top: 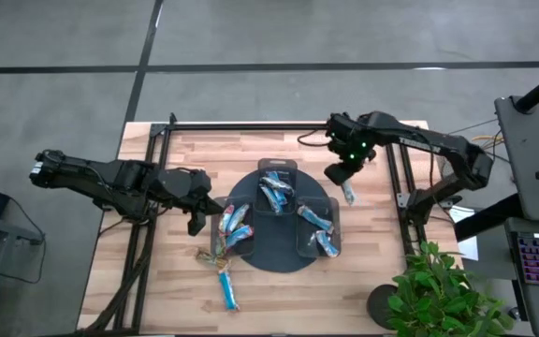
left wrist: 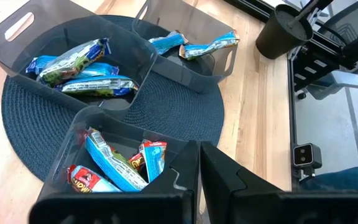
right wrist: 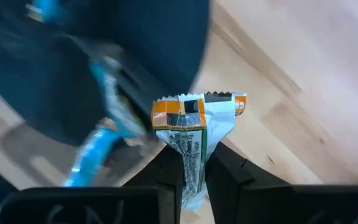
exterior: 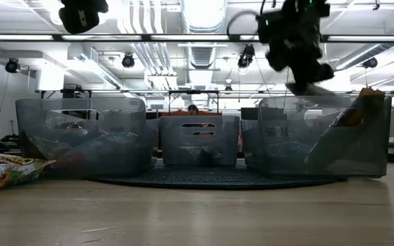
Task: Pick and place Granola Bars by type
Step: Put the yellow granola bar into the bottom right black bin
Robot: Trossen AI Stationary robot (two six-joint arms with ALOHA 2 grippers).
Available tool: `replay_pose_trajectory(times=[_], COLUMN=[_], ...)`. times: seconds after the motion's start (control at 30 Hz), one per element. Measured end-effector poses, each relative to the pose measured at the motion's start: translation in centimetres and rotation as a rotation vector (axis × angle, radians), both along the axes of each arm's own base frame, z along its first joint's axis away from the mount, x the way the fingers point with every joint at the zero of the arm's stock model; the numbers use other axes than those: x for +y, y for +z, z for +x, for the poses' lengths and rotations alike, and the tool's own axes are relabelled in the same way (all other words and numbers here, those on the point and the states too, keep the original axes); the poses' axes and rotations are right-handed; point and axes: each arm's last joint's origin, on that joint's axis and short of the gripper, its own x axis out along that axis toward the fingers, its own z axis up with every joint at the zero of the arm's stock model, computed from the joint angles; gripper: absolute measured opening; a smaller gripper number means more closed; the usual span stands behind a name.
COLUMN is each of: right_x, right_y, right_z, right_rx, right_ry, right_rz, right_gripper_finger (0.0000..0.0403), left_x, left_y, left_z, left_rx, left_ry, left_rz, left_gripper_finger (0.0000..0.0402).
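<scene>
Three clear bins stand on a dark round mat (top: 251, 253) and hold Granola Bars: the far bin (top: 277, 187), the left bin (top: 235, 225) and the right bin (top: 318, 231). My right gripper (top: 341, 174) is shut on a white-and-orange bar (right wrist: 194, 134), high above the table just right of the mat's far side. My left gripper (top: 197, 212) is shut and empty, raised beside the left bin, which its wrist view (left wrist: 114, 165) shows holding blue and red bars. Two more bars (top: 223, 271) lie on the table near the mat's near left edge. My right gripper pinches the bar between its two fingers (right wrist: 169, 165), on the wrapper's flat faces. The crimped orange-banded end (right wrist: 197, 106) sticks out past the fingertips. The bar (top: 348, 194) is lifted clear of the table and of the bins and hangs tilted below the gripper.
A potted plant (top: 438, 290) stands at the table's near right corner. Black frame rails run along the left (top: 148, 187) and right (top: 405, 187) sides. Crumpled wrappers (exterior: 5, 171) lie at the low view's left. There is bare wood in front of the mat.
</scene>
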Motion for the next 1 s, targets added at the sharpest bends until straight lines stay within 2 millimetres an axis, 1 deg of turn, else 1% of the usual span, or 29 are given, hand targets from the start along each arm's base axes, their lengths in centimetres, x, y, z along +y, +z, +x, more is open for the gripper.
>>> replay_pose_trajectory(times=[0.13, 0.27, 0.4, 0.47, 0.57, 0.77, 1.0], right_x=[1.2, 2.7, 4.3, 5.1, 6.5, 9.5, 11.9], right_y=[2.4, 4.4, 5.7, 6.0, 6.1, 5.2, 2.9], right_z=[1.4, 3.2, 4.6, 5.1, 5.4, 5.7, 5.4], right_rx=[-0.095, -0.240, -0.363, -0.396, -0.412, -0.390, -0.306], right_ry=[0.033, 0.089, 0.151, 0.167, 0.215, 0.317, 0.339], right_rz=[-0.038, -0.087, -0.121, -0.126, -0.121, -0.092, -0.058], right_gripper_finger=[0.0043, 0.0043, 0.0043, 0.0043, 0.0043, 0.0043, 0.0043], left_x=[0.0, 0.0, 0.0, 0.0, 0.0, 0.0, 0.0], left_y=[0.0, 0.0, 0.0, 0.0, 0.0, 0.0, 0.0], left_z=[0.0, 0.0, 0.0, 0.0, 0.0, 0.0, 0.0], left_rx=[-0.001, -0.001, -0.001, -0.001, -0.001, -0.001, -0.001], left_ry=[0.000, 0.004, 0.003, 0.003, 0.003, 0.003, 0.003], left_rz=[0.000, 0.003, 0.003, 0.003, 0.002, 0.002, 0.002], left_gripper_finger=[0.0000, 0.0000, 0.0000, 0.0000, 0.0000, 0.0000, 0.0000])
